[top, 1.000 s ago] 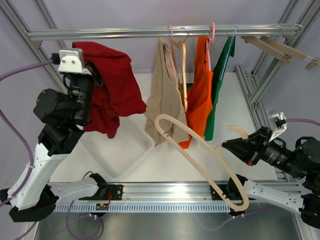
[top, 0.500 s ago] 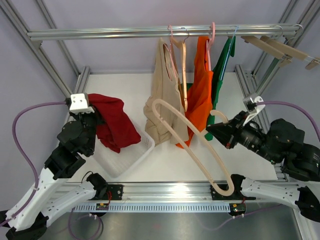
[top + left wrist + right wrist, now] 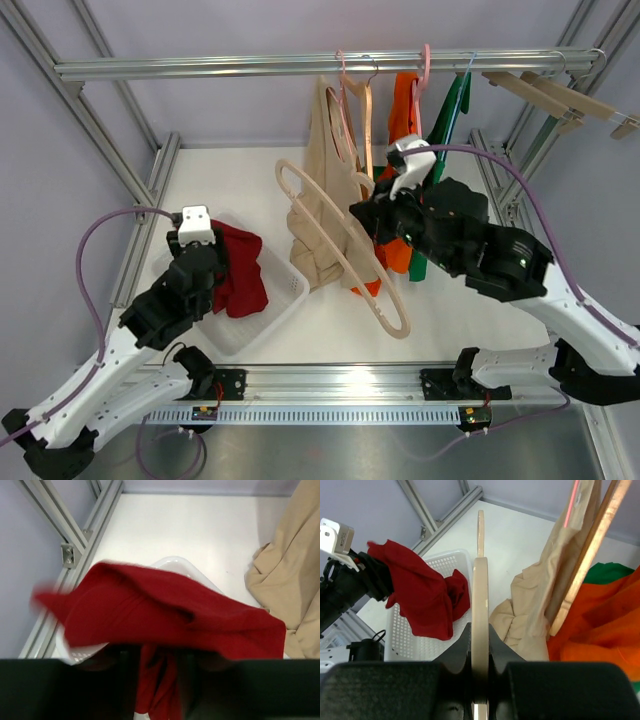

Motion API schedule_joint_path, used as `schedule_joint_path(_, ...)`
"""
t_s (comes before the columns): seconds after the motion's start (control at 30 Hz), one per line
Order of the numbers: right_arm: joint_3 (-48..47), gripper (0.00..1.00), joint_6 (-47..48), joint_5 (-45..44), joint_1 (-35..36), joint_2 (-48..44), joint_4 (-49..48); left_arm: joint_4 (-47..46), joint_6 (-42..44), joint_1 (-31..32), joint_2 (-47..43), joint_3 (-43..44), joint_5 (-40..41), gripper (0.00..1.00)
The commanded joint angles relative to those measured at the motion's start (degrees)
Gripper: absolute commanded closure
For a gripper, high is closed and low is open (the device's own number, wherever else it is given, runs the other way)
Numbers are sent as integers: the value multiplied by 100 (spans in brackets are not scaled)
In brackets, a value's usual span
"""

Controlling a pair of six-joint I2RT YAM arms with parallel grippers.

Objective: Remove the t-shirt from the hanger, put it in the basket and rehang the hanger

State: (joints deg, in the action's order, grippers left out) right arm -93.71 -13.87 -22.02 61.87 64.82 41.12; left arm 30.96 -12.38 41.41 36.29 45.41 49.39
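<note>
- The left gripper (image 3: pixel 152 662) is hanging low over the white perforated plastic basket (image 3: pixel 288 288); its fingers are opening to let go of a fold of the crumpled dark-red cotton t-shirt (image 3: pixel 165 615), though the cloth is draping over them and hiding most of the tips.
- The t-shirt is sitting clear of any hanger, its lower folds dangling over or into the basket; I judge it is being held there so that letting go drops it inside.
- The right gripper (image 3: pixel 480 630) is clamping both fingers tight on the flat of the pale curved wooden hanger (image 3: pixel 480 580), which is carrying nothing; it is being held up towards the middle, probably for re-hanging.
- The beige top (image 3: pixel 322 200) is hanging just behind the bare hanger, touching it or nearly so; that is looking like the likeliest snag.
- The orange garment (image 3: pixel 402 190) and the green garment (image 3: pixel 440 130) are hanging from the aluminium rail (image 3: pixel 200 68) behind the right arm; spare wooden hangers (image 3: pixel 560 95) are resting at the rail's far right end.
</note>
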Motion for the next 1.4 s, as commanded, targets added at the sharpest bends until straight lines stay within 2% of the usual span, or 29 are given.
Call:
schedule_joint_path(0.0,-524,100,376,-372,-17,443,-500,-108,-300,-80,263,275,-104,38)
schedule_joint_path(0.1,-964,100,604,-671,-17,988,-544,-116,-309,-229,335,495,-410,5)
schedule_joint_path(0.2,-1281,100,797,-909,-17,1489,-719,-38,-396,-247,151,837,-762,1)
schedule_joint_path(0.37,-1913,100,1044,-1040,-17,2227,-834,576,-914,-256,-166,952,-1228,1)
schedule_joint_path(0.47,-2326,100,1237,-1216,-17,2614,-983,631,-1283,-247,-543,944,-1939,6)
schedule_joint_path(0.53,-2720,100,1325,-1261,-25,2816,-1010,613,-1607,-256,-632,996,-2712,10)
schedule_joint_path(0.7,-3670,100,1352,-1419,-61,3642,-922,78,-2084,-247,-527,988,-4601,24)
schedule_joint_path(0.8,-4321,100,1352,-1603,-78,4090,-940,-502,-2312,-247,-536,812,-5173,31)
schedule_joint_path(0.9,-5189,100,1343,-1595,-148,4565,-747,-1099,-2427,-247,-440,785,-5518,32)
schedule_joint_path(0.97,-5376,100,1343,-1630,-166,4777,-720,-1372,-2453,-247,-247,873,-5772,32)
schedule_joint_path(1.13,-5061,100,1334,-1674,-166,4655,-1045,-1978,-2558,-230,491,962,-6291,29)
schedule_joint_path(1.37,-4850,100,1115,-1542,-175,4575,-1098,-2893,-2594,-45,887,794,-6240,29)
